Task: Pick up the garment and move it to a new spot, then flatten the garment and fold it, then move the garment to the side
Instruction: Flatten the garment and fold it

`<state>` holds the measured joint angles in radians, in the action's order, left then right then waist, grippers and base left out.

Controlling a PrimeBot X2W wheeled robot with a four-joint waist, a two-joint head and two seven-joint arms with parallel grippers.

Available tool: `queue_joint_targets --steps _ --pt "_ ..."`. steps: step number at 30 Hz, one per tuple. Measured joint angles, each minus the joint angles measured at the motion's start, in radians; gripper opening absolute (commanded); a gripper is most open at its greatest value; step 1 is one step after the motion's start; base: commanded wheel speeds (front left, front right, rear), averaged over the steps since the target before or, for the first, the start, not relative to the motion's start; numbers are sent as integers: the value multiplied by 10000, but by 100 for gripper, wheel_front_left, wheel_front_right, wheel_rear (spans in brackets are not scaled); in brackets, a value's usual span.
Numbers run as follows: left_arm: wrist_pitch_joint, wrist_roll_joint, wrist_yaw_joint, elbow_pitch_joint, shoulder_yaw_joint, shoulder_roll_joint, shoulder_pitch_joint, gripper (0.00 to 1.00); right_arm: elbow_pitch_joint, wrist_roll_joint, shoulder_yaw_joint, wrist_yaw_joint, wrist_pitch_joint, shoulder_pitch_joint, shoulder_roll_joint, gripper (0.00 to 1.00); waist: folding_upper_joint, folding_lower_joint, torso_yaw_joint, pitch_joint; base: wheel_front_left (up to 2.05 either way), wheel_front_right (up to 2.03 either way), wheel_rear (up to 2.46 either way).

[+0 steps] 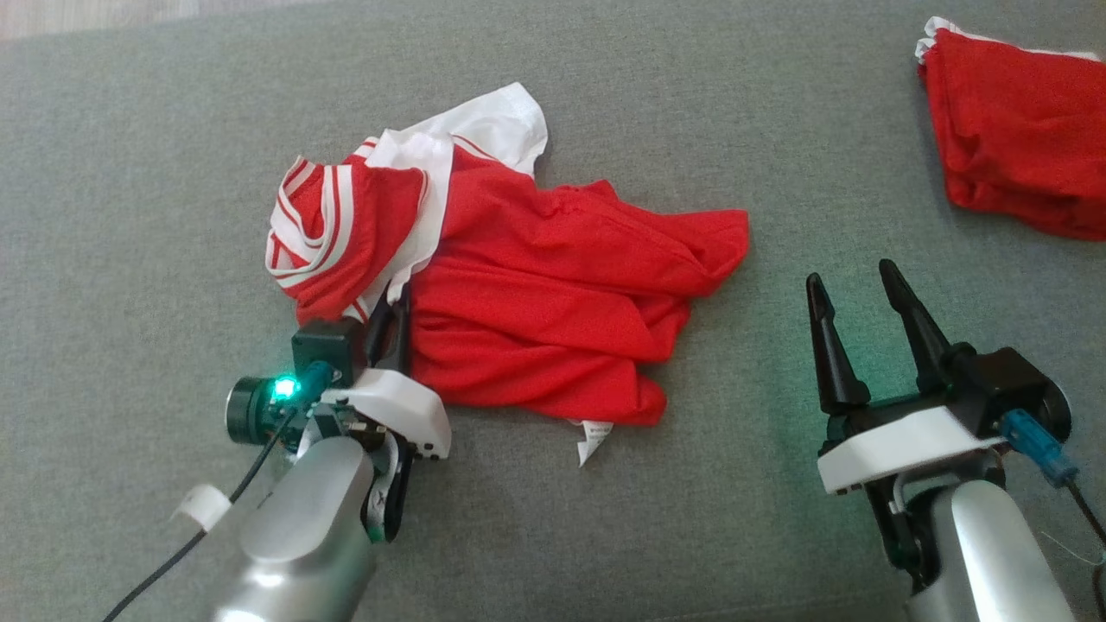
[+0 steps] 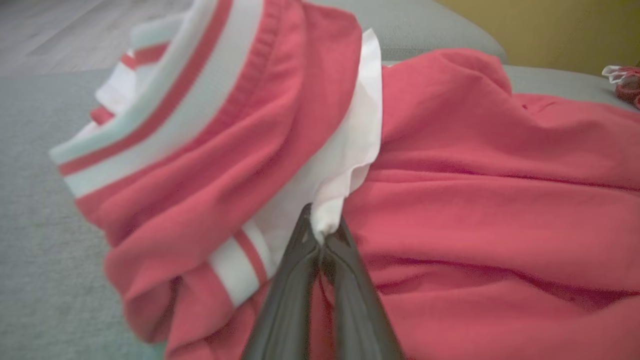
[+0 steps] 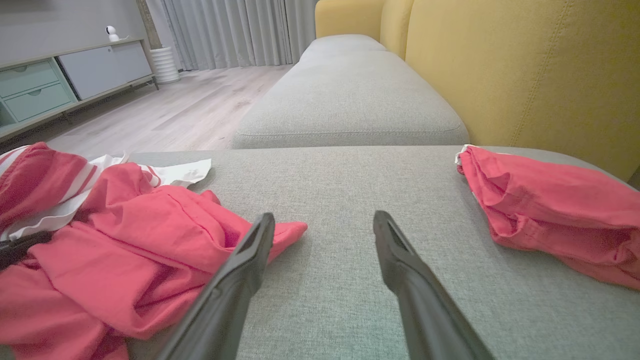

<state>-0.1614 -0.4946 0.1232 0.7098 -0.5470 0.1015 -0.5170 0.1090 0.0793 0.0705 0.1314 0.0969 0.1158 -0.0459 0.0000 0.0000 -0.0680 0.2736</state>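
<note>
A crumpled red garment (image 1: 536, 302) with white parts and red-and-white striped trim lies on the grey cushion (image 1: 155, 173). My left gripper (image 1: 390, 304) is at its lower left edge, shut on a fold of its white fabric; the left wrist view shows the closed fingertips (image 2: 305, 235) pinching that white fold of the garment (image 2: 490, 200). My right gripper (image 1: 851, 281) hovers open to the right of the garment, a little clear of it. In the right wrist view its gripper (image 3: 324, 225) points across bare cushion, with the garment (image 3: 115, 240) at the left.
A second red folded garment (image 1: 1020, 138) lies at the far right of the cushion (image 3: 350, 200), seen also at the right (image 3: 550, 205). Behind it rises a yellow backrest (image 3: 525, 75). Wooden floor (image 3: 165, 105) and a cabinet (image 3: 60, 80) lie beyond the cushion's left edge.
</note>
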Motion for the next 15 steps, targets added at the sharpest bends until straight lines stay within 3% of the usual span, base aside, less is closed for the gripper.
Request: queue_joint_targets --steps 8,15 --pt "-696 0 15 -1239 245 25 -14 0 127 -2 -125 0 2 -35 0 100 0 0 136 -344 0 0 0" --pt "-897 -238 658 -3344 1425 188 693 0 136 -4 -184 0 -15 -151 -2 100 0 -1 550 -878 0 0 0"
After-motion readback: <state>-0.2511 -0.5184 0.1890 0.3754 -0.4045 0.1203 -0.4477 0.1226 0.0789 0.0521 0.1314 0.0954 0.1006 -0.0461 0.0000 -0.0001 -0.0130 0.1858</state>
